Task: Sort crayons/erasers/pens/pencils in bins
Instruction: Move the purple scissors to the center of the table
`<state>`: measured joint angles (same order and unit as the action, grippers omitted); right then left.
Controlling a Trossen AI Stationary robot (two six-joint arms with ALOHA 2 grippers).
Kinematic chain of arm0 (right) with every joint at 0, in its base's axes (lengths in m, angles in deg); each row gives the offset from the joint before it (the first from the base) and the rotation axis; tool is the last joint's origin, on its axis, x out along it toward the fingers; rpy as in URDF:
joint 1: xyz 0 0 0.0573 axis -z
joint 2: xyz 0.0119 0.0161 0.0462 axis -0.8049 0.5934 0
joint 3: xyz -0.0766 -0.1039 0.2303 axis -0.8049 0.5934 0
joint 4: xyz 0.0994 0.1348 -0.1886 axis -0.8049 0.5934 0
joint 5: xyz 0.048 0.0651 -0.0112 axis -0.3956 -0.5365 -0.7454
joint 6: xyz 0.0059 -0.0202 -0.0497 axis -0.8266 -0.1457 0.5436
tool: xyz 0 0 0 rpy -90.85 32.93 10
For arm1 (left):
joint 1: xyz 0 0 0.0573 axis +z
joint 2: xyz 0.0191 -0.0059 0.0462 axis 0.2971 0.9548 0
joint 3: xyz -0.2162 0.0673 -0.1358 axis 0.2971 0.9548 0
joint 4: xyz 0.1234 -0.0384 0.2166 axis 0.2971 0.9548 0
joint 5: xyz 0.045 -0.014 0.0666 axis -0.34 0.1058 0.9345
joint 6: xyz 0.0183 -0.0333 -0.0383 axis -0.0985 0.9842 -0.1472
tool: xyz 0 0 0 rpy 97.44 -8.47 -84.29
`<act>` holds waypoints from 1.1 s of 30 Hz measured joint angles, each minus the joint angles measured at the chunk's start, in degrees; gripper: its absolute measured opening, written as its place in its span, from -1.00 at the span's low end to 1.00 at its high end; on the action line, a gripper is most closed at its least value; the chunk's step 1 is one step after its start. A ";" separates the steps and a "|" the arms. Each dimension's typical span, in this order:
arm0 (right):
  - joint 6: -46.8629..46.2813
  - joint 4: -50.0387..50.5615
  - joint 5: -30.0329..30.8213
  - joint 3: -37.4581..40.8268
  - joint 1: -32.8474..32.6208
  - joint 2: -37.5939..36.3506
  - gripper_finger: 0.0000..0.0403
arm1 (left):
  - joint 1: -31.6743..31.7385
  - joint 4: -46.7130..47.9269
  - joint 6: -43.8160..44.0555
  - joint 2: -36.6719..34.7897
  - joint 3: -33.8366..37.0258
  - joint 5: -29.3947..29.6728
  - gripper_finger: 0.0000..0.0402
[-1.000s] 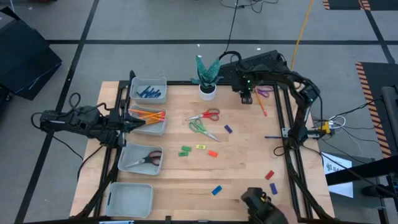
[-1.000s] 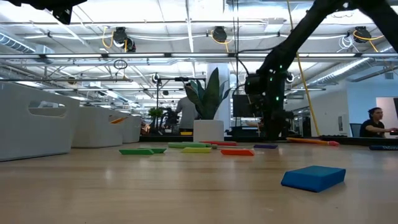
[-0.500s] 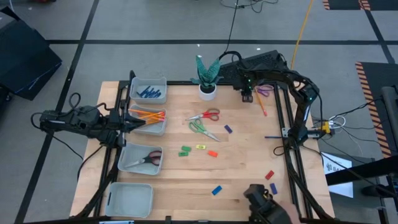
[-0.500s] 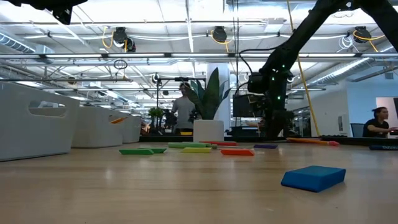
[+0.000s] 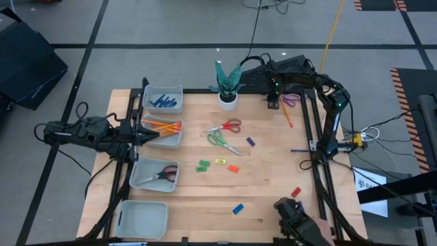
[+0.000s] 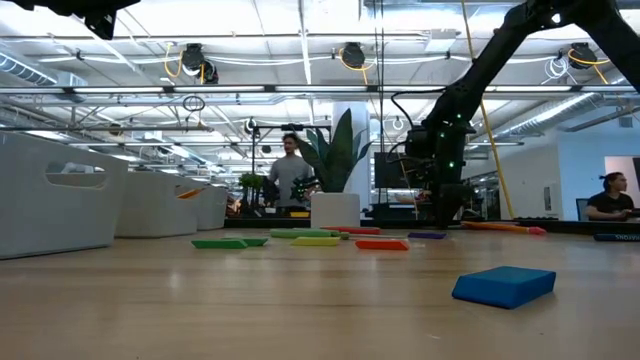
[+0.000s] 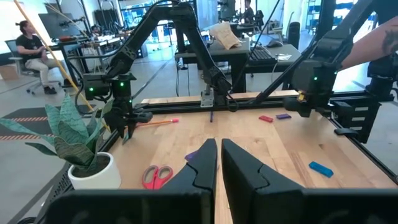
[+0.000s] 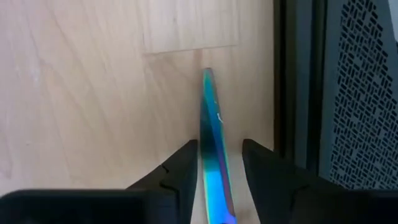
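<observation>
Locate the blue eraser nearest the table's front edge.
High view: the blue eraser lies near the front edge, right of the empty bin and left of the red eraser. In the low view it is rightmost.

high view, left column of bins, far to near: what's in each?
Bin with the pens → bin with the pencils, left gripper over its left end → bin with scissors → last bin, nothing visible in it.

near the white plant pot point(image 5: 228, 101): red-handled scissors point(image 5: 229, 126), green-handled scissors point(image 5: 220, 141), orange pencils point(image 5: 162, 127) in a pale bin point(image 5: 172, 141), perhaps an iridescent blue-green blade point(image 8: 212, 155) by the right gripper point(image 8: 217, 162).
</observation>
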<state>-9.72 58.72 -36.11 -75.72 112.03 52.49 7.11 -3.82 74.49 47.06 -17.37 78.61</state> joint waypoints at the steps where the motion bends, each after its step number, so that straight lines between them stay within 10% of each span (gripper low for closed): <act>1: 0.28 0.01 -0.06 0.04 -0.01 -0.01 -0.42 | 0.00 0.00 0.00 0.02 0.00 0.00 -0.86; 12: -0.51 0.35 0.85 0.15 -1.24 0.12 -0.76 | 0.00 0.00 0.00 0.02 0.00 0.00 -0.86; 33: -10.63 3.96 -2.88 0.53 -13.13 -10.78 -0.73 | 0.01 0.01 0.00 0.00 0.00 0.00 -0.86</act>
<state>-20.34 62.68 -38.99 -75.19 98.90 41.70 7.11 -3.81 74.49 47.06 -17.37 78.61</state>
